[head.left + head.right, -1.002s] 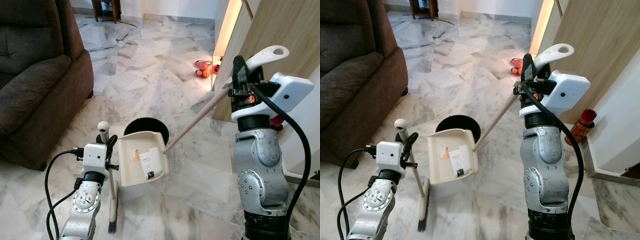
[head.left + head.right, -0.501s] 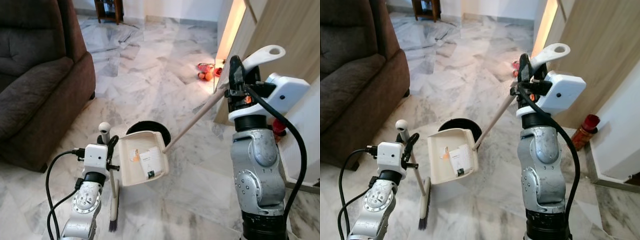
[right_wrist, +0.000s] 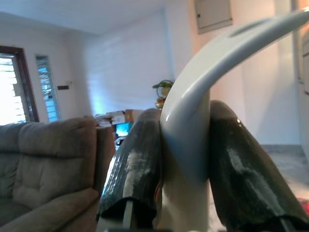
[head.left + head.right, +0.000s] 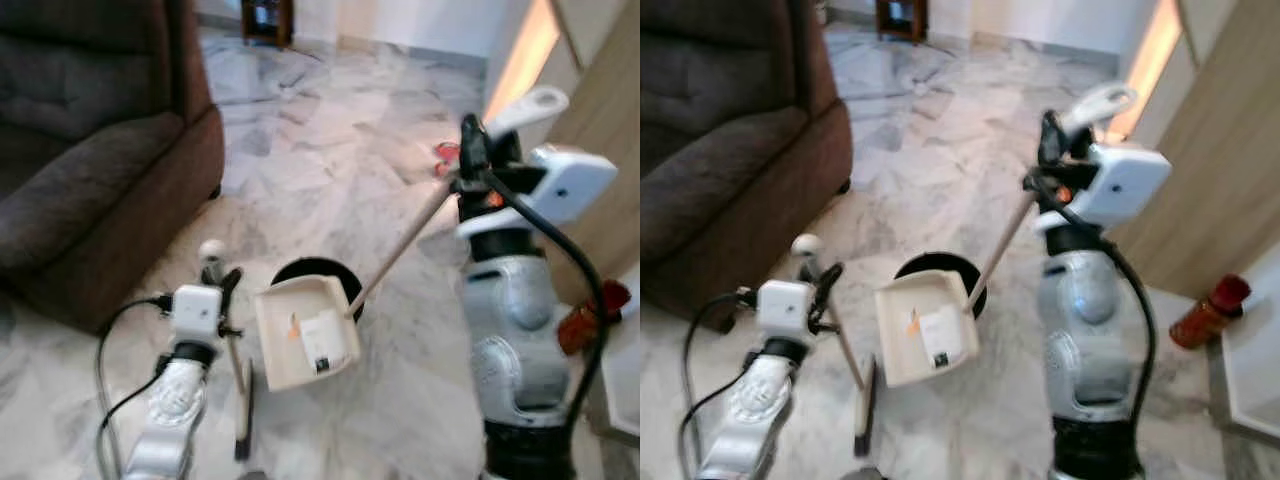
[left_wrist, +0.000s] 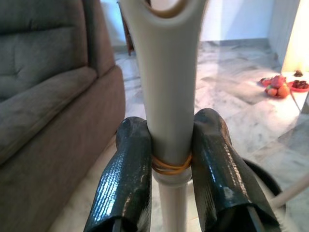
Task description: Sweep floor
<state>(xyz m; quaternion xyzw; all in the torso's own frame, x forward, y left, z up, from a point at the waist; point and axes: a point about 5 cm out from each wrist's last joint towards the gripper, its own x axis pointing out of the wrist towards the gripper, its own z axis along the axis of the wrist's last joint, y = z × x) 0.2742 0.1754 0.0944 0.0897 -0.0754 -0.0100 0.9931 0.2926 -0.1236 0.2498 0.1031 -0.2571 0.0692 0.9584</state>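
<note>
A broom (image 4: 243,395) is clamped in the left claw (image 5: 169,164), a dustpan (image 4: 305,332) in the right claw (image 3: 186,159), beside the sofa (image 4: 90,150).

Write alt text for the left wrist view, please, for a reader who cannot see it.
The left gripper has its two black fingers shut on the pale broom handle. Behind lie a brown sofa and a marble floor.

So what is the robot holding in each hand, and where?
Left gripper: the broom, near its handle's top. Right gripper: the dustpan, at its handle's top end.
</note>
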